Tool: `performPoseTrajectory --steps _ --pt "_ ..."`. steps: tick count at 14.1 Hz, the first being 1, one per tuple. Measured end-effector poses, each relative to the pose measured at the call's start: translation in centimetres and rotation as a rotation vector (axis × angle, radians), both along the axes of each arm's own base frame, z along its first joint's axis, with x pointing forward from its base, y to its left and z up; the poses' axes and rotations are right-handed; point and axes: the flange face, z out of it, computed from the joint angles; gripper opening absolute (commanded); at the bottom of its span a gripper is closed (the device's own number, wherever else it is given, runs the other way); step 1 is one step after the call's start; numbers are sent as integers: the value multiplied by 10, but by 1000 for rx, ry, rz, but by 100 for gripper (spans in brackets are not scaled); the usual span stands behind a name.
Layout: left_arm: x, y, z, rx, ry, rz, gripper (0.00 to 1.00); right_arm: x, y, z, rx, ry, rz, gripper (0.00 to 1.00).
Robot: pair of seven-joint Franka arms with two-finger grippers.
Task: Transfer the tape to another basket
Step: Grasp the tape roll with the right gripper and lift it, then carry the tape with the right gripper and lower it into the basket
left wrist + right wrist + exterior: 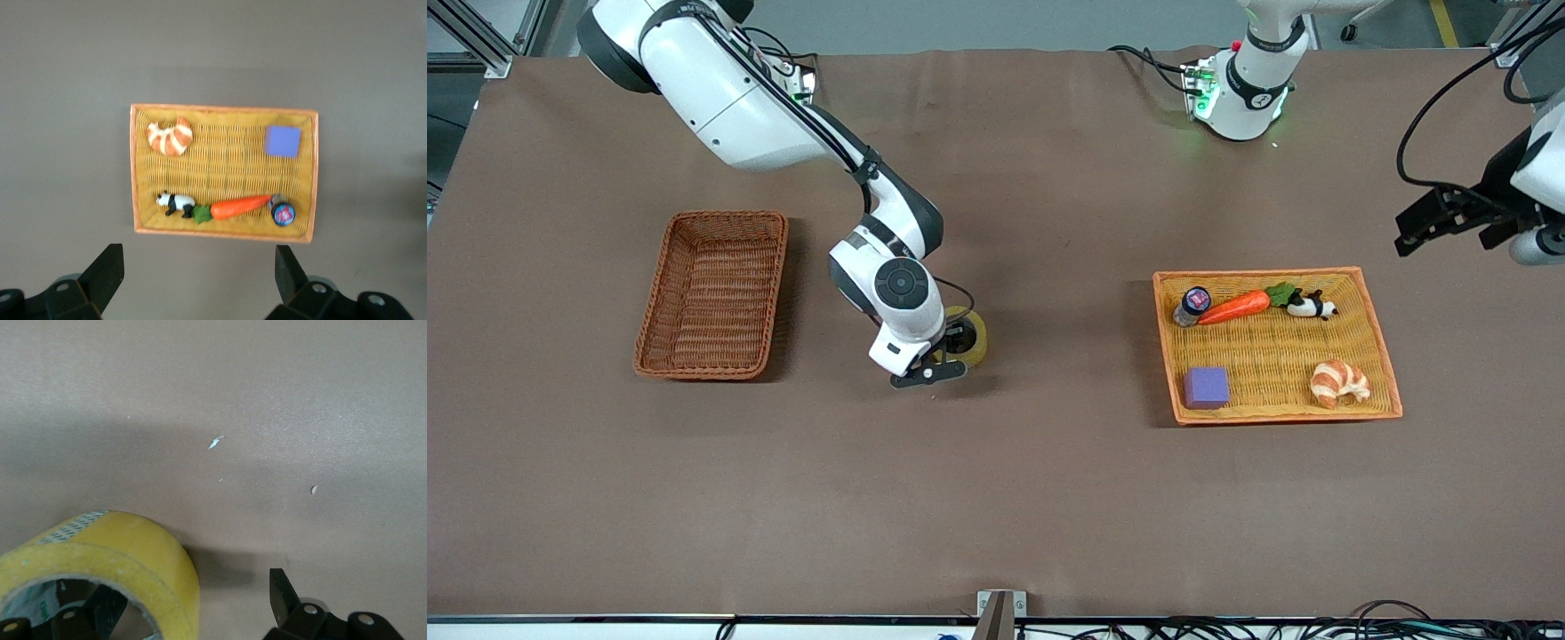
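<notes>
Tape roll (971, 336): you have it lying flat on the brown table (1049, 498), between the two baskets and nearer the wicker one, so it must be lifted from here.
Right gripper (935, 372): it sits low over the roll. In the right wrist view one finger (93, 613) is down inside the core and the other (283, 597) stands outside the yellow wall (133, 553), so you are straddling the rim to pinch it.
Right fingers: wide apart with a clear gap at the outer finger; nothing is held. Whether the inner finger touches the core, you probably cannot tell from here.
Wicker basket (713, 293): empty, reddish-brown, toward the right arm's end of the table; judged the destination.
Orange tray (1383, 342): toward the left arm's end, holding a carrot (1236, 307), toy panda (1312, 307), croissant (1338, 382), purple block (1207, 388) and small jar (1192, 304).
Left gripper (200, 280): it waits high beside the tray, fingers spread, empty, keeping out of your way.
</notes>
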Motion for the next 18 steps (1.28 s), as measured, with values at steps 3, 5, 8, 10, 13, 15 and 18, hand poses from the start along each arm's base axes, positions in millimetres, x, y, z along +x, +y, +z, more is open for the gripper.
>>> performPoseTrajectory --steps 3,5,8,10,13,15,18 --pt "-12 -7 -8 6 25 -26 100 0 0 -1 -2 -1 -2 19" --pt "-14 -16 -15 7 29 -43 100 1 1 1 0 -4 -13 0" --pt "-14 -23 -20 8 27 -55 100 1 2 5 -6 0 -81 0" --pt "-13 -23 -20 7 26 -55 100 5 0 13 -32 25 -101 0" --pt "-13 -24 -19 4 24 -57 100 24 -25 72 -54 75 -135 0" --pt "-13 -28 -19 -29 19 -57 100 39 -70 142 -53 121 -144 0" --pt "-13 -30 -18 -44 11 -60 100 60 -189 234 -14 167 -116 0"
